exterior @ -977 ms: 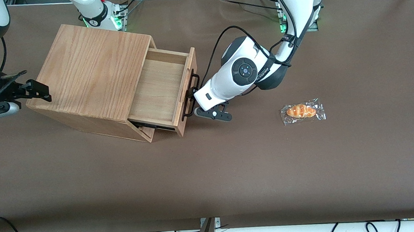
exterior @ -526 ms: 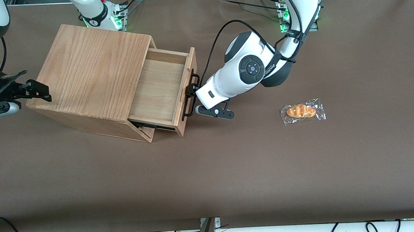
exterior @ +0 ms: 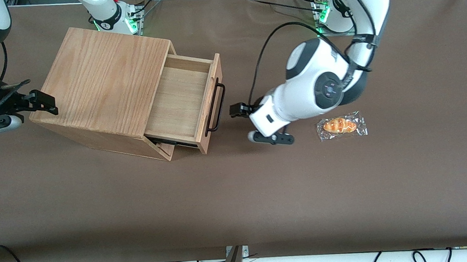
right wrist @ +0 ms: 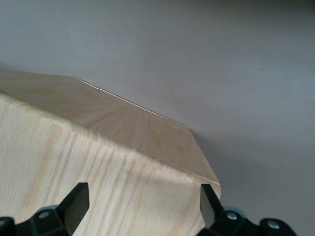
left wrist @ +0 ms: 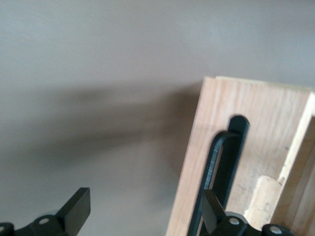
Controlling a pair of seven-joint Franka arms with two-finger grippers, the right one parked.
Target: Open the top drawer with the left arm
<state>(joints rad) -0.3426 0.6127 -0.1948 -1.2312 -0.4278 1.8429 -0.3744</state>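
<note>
The top drawer (exterior: 182, 103) stands pulled out; the gripper (exterior: 238, 109), jaws spread and empty, hangs just clear of its handle (exterior: 215, 106), facing the drawer front

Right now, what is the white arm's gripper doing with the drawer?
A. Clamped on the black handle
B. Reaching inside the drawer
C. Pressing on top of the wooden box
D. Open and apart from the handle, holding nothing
D: the gripper hangs open above the table with a clear gap to the black handle of the pulled-out top drawer, nothing between its fingers.
</note>
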